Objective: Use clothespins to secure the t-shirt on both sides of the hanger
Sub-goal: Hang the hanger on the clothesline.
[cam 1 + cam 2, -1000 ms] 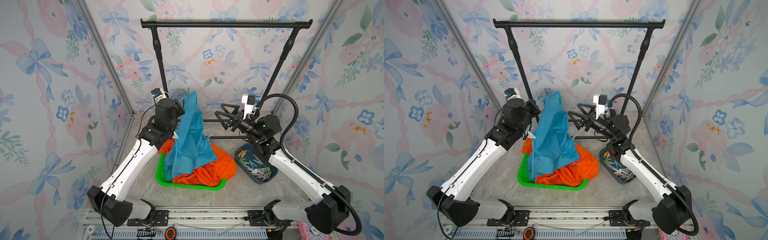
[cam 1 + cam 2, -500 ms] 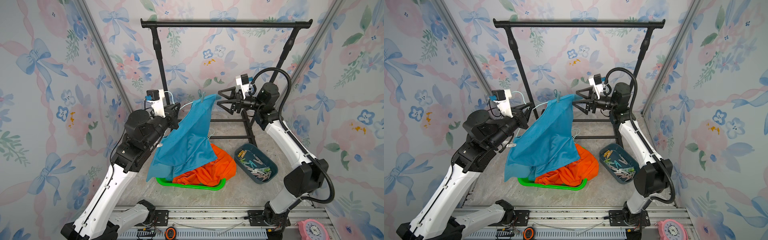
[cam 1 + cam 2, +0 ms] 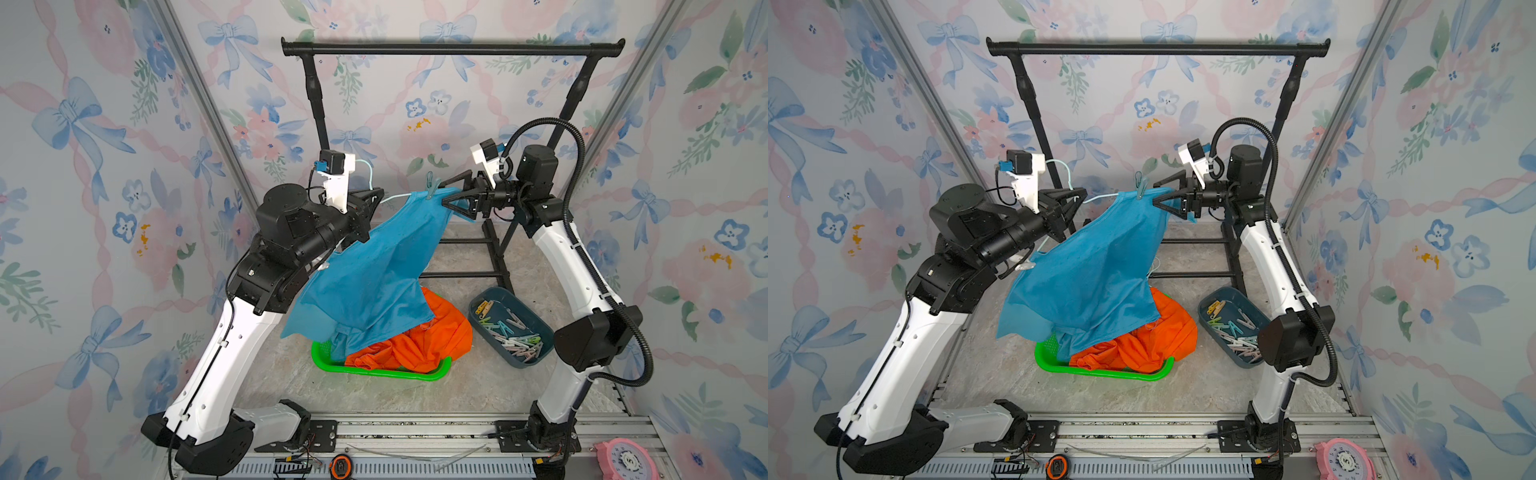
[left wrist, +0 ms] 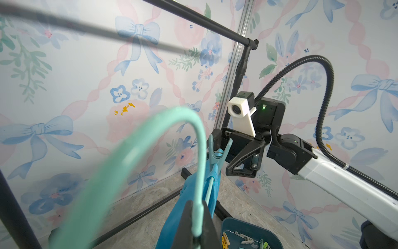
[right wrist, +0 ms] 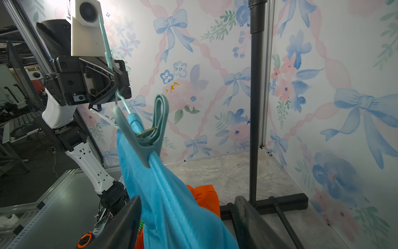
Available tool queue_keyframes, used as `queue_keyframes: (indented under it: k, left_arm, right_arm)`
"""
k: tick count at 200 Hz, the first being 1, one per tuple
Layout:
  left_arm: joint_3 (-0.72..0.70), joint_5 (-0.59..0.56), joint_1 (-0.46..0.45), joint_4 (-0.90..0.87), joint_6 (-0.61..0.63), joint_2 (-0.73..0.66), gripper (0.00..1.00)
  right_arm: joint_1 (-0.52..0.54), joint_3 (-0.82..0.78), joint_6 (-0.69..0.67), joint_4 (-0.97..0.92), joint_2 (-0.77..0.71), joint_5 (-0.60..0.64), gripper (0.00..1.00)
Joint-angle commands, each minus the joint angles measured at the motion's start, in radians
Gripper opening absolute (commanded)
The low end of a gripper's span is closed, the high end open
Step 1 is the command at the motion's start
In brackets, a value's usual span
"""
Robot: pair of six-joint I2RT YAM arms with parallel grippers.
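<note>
A blue t-shirt point(image 3: 374, 270) hangs off a mint-green hanger point(image 4: 150, 133), lifted above the basket. My left gripper point(image 3: 376, 197) is shut on the hanger's hook, seen close in the left wrist view point(image 4: 197, 207). One teal clothespin point(image 3: 432, 185) is clipped over the shirt's right shoulder, and it also shows in the right wrist view point(image 5: 155, 127). My right gripper point(image 3: 444, 193) is open just past that clothespin. Its jaws stand on either side of the shirt's shoulder end point(image 5: 168, 194), with gaps showing. More clothespins point(image 3: 515, 336) lie in the tray.
The dark teal tray point(image 3: 517, 363) sits on the floor to the right. A green basket point(image 3: 374, 372) holds an orange garment point(image 3: 419, 340) under the shirt. The black clothes rack's top bar point(image 3: 453, 49) spans the back and its base rungs point(image 3: 461, 274) lie behind the shirt.
The left arm rose. The left gripper carried the hanger and shirt up and slightly rightward, spreading the shirt out. The right gripper moved to the shirt's right shoulder and its jaws narrowed around the cloth.
</note>
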Motion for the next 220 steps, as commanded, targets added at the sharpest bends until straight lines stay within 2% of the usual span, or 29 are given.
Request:
queue_keyframes:
  k: [1,48,89,125,136,143,153,166,175,220]
  left_arm:
    - [0.060,0.063,0.009,0.009,0.021,0.040,0.00]
    - [0.125,0.110,0.018,-0.002,0.024,0.114,0.00]
    - [0.110,0.133,0.042,-0.002,0.003,0.156,0.00]
    - [0.125,0.130,0.055,0.000,-0.003,0.181,0.00]
    - [0.134,0.121,0.058,0.000,-0.002,0.187,0.20]
    - [0.140,0.117,0.060,-0.001,-0.002,0.192,0.43]
    - [0.146,0.107,0.061,0.002,0.000,0.195,0.71]
    - [0.148,0.091,0.061,0.007,0.001,0.196,0.90]
    - [0.148,0.076,0.061,0.013,0.001,0.195,0.98]
    - [0.128,-0.003,0.061,0.062,-0.011,0.142,0.98]
  right_arm:
    - [-0.008,-0.066,-0.037,-0.032,-0.045,-0.044,0.57]
    - [-0.015,-0.146,-0.045,-0.013,-0.095,-0.047,0.31]
    - [-0.030,-0.223,-0.053,0.020,-0.150,-0.049,0.00]
    - [-0.039,-0.313,-0.046,0.066,-0.181,-0.046,0.00]
    - [-0.039,-0.339,-0.027,0.102,-0.220,-0.043,0.00]
    - [-0.040,-0.361,-0.006,0.138,-0.231,-0.035,0.00]
    - [-0.040,-0.394,0.040,0.207,-0.247,-0.024,0.00]
    - [-0.040,-0.447,0.120,0.324,-0.268,-0.007,0.00]
    - [-0.040,-0.479,0.171,0.397,-0.281,0.008,0.00]
    - [-0.046,-0.560,0.285,0.485,-0.326,0.112,0.00]
